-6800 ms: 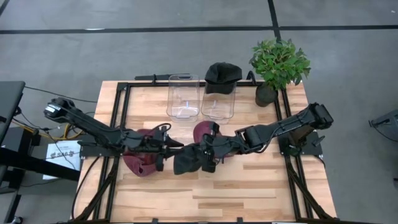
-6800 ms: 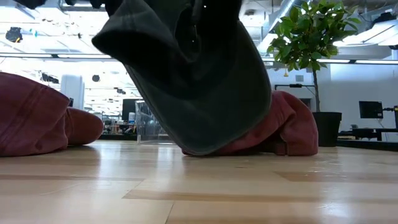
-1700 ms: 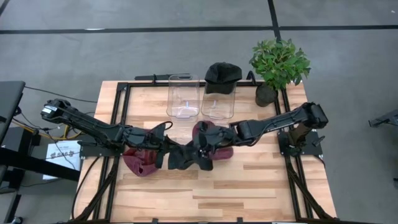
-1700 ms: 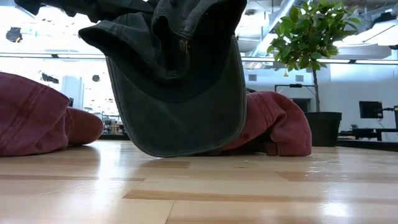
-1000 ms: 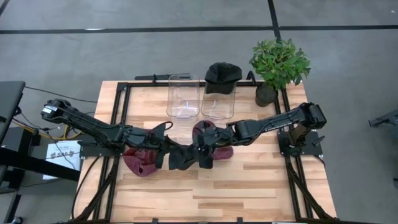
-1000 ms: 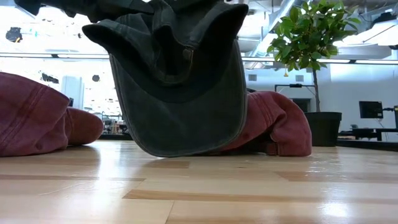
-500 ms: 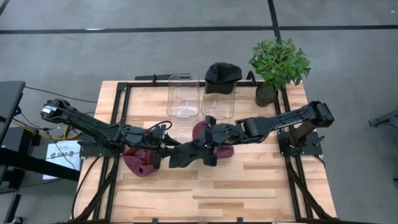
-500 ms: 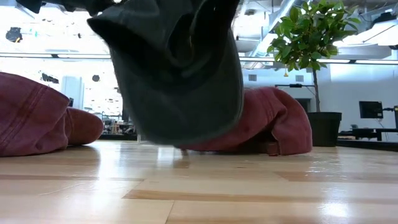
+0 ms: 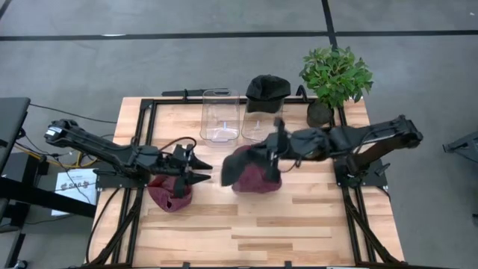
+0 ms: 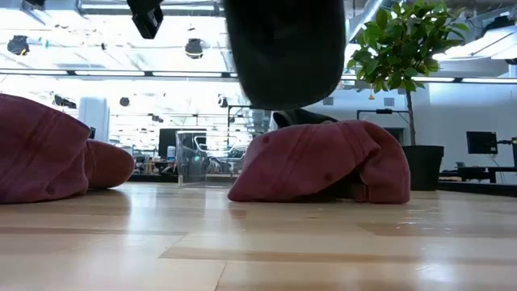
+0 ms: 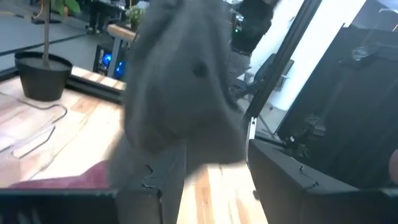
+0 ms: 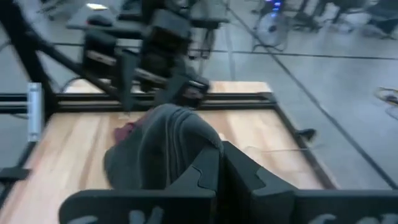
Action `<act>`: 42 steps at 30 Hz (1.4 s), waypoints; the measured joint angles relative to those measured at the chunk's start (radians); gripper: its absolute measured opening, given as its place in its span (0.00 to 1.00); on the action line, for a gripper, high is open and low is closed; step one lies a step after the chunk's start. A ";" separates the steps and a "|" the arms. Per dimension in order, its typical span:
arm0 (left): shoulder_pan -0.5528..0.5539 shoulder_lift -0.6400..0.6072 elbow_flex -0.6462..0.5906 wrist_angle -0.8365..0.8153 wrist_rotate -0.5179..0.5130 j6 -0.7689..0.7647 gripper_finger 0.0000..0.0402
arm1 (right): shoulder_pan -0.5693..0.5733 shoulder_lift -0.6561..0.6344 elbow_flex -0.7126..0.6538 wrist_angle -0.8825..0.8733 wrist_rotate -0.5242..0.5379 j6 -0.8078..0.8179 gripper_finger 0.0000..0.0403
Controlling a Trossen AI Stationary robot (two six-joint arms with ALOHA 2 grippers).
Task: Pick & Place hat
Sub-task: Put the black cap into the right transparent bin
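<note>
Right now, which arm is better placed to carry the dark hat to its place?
Probably the right arm. Its hand is shut on the dark hat, lifted above the red hat. The left hand is open and apart from it.

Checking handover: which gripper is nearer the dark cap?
Right. The right gripper is shut on the dark cap, lifting it; the left gripper stands open, apart beside it.

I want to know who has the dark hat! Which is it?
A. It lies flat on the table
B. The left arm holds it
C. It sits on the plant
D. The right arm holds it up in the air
D: the right gripper is shut on the dark hat, which hangs above the table, while the left gripper stands open and apart from it.
</note>
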 joint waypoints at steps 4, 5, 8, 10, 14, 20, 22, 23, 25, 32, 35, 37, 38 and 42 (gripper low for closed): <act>0.000 -0.008 0.000 0.003 0.000 0.045 0.43 | -0.046 -0.049 0.000 -0.021 0.008 -0.020 0.00; 0.000 -0.008 0.000 0.002 0.000 0.052 0.43 | -0.060 -0.057 0.000 -0.021 0.007 -0.027 0.00; 0.000 -0.010 0.000 0.003 -0.001 0.076 0.43 | -0.114 -0.075 0.000 -0.034 0.006 -0.059 0.00; 0.000 -0.018 0.000 0.001 -0.003 0.102 0.43 | -0.161 -0.084 0.000 -0.056 0.000 -0.077 0.00; 0.000 -0.061 0.000 0.006 -0.004 0.163 0.43 | -0.271 -0.084 0.000 -0.111 -0.012 -0.107 0.00; 0.000 -0.158 0.000 0.007 -0.004 0.254 0.43 | -0.450 -0.042 0.000 -0.126 -0.167 -0.156 0.00; 0.000 -0.182 0.000 0.006 -0.004 0.276 0.43 | -0.502 -0.024 0.000 -0.126 -0.182 -0.174 0.00; 0.000 -0.192 0.000 0.006 -0.004 0.282 0.43 | -0.528 -0.013 0.000 -0.126 -0.193 -0.181 0.00; 0.000 -0.208 0.000 0.007 -0.004 0.282 0.43 | -0.579 0.007 0.000 -0.127 -0.219 -0.189 0.00; 0.000 -0.204 0.000 0.004 -0.004 0.285 0.43 | -0.733 0.090 -0.001 -0.110 -0.312 -0.167 0.00; 0.003 -0.184 0.000 0.008 -0.011 0.371 0.43 | -0.782 0.105 -0.048 -0.020 -0.400 -0.128 0.00; 0.012 -0.177 0.000 0.025 -0.033 0.402 0.43 | -0.807 0.105 -0.110 0.094 -0.433 -0.097 0.00; 0.016 -0.177 0.000 0.032 -0.036 0.402 0.43 | -0.814 0.104 -0.140 0.133 -0.446 -0.086 0.00; 0.018 -0.176 0.000 0.035 -0.038 0.402 0.43 | -0.855 0.097 -0.230 0.185 -0.450 -0.074 0.00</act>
